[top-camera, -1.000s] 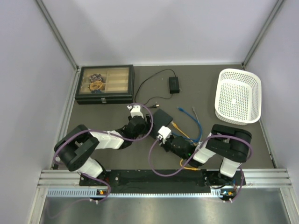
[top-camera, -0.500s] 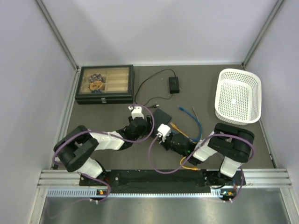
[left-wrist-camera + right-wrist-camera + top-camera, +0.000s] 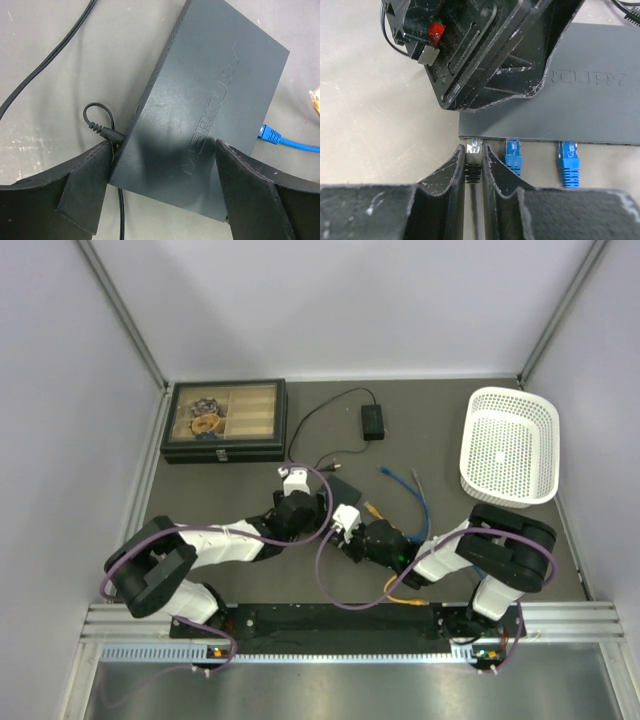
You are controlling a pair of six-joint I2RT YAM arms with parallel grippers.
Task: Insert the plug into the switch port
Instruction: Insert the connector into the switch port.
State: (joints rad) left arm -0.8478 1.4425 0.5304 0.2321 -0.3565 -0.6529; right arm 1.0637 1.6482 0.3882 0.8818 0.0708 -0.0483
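We found the switch [image 3: 210,100], a flat dark grey box marked MERCURY, lying on the table [image 3: 200,490] near its middle, between the two wrists. The left gripper [image 3: 164,145] stood over it with jaws spread wide. One of its fingers [image 3: 85,185] was just beside one side edge and the other overlapped the opposite edge. We could not establish whether either pad pressed on the casing. A black barrel plug [image 3: 109,133] on a thin lead sat against the side edge next to the first finger. The right gripper [image 3: 474,148] had its jaws drawn nearly together on the plug [image 3: 473,145], a clear-tipped connector with a black boot, clamped by its sides and aimed at the near edge of the switch. The plug's tip met that edge at its left end, just beside two blue plugs [image 3: 513,154] seated along the same edge. The switch port itself was hidden under the rim, so we could not tell how far the tip had entered. In the right wrist view the left gripper's body hung over the switch's left corner. Elsewhere on the table we noted a compartment case [image 3: 223,420] at the far left, a small power brick [image 3: 372,420] at the far middle, and a white basket [image 3: 510,445] at the far right, all well apart from the switch.
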